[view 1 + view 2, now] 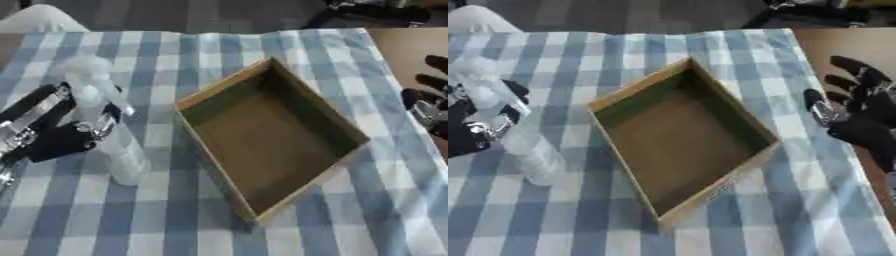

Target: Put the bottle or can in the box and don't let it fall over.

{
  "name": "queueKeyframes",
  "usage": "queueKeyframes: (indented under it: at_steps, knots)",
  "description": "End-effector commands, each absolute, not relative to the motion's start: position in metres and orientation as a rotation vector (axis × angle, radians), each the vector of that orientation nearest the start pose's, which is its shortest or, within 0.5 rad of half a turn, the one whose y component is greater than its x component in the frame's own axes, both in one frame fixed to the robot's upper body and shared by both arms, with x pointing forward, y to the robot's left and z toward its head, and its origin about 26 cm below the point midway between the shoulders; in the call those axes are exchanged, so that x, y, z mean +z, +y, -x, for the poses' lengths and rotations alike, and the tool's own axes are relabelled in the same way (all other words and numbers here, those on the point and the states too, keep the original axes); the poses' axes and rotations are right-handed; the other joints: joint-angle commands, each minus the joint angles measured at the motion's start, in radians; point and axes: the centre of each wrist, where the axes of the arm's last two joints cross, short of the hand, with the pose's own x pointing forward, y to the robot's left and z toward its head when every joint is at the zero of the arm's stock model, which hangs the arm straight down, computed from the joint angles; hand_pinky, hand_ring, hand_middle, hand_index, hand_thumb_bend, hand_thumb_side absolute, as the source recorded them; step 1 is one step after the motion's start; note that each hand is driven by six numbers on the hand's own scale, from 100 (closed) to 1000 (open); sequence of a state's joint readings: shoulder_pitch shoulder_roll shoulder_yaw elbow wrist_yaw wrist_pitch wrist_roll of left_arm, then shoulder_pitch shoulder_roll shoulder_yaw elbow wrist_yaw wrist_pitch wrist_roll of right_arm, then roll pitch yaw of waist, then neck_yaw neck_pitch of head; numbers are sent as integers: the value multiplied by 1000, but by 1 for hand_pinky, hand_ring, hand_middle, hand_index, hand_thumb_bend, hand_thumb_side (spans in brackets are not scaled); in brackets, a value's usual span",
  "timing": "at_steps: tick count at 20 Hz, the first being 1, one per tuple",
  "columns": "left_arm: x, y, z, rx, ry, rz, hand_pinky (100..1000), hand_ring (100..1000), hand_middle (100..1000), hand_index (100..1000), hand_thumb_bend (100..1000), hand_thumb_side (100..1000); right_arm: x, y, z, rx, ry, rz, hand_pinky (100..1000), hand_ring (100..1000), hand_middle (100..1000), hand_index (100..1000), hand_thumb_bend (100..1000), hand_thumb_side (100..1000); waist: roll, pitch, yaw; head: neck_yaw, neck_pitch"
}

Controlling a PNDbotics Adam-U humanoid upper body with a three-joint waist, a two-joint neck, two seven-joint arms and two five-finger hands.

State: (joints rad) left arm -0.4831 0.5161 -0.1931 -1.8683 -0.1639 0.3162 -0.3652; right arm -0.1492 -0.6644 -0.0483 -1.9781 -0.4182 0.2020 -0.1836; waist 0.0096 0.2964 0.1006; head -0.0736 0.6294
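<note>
Bottle [109, 130] is standing on the checked cloth [175, 215], left of our box [271, 135]; our left hand [61, 135] is curling around it. Our right hand [859, 107] is resting unclenched at the right edge

Tablecloth [262, 45]: blue-and-white gingham check, covering the bench. Box [268, 136]: tan cardboard rim, brown floor, dark olive-green inner walls. Bottle [109, 131]: clear, colourless plastic with a pale, whitish top. Left hand [63, 137]: black with silver metal parts. Right hand [859, 117]: black fingers, silver joint. Bench [842, 42] edge: bare brown.
</note>
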Motion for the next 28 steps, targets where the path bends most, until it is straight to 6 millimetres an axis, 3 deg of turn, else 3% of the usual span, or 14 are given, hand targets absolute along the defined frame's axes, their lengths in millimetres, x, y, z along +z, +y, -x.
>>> queueKeyframes:
  at_steps: [1,6,13,28]
  knots:
    - [226,238,-331,-1040,-1771,-225,1000,1000,793,708,100,506,210,-332,-279,214,-1938,210,948,960,1000,899,239,105,-1,-15,-2,-1,-13]
    - [221,237,-333,-1039,-1759,-192,1000,1000,773,678,100,504,210,-332,-280,214,-1937,210,948,959,1000,898,237,107,-2,-15,-3,0,-14]
    - [210,237,-338,-1023,-1750,-137,998,1000,810,711,100,499,210,-332,-279,212,-1934,209,947,958,1000,898,233,116,-4,-13,-5,-3,-14]
    - [181,237,-347,-958,-1768,-41,922,1000,758,539,100,393,210,-331,-280,207,-1937,204,948,957,1000,897,230,122,-6,-9,-10,-10,-7]
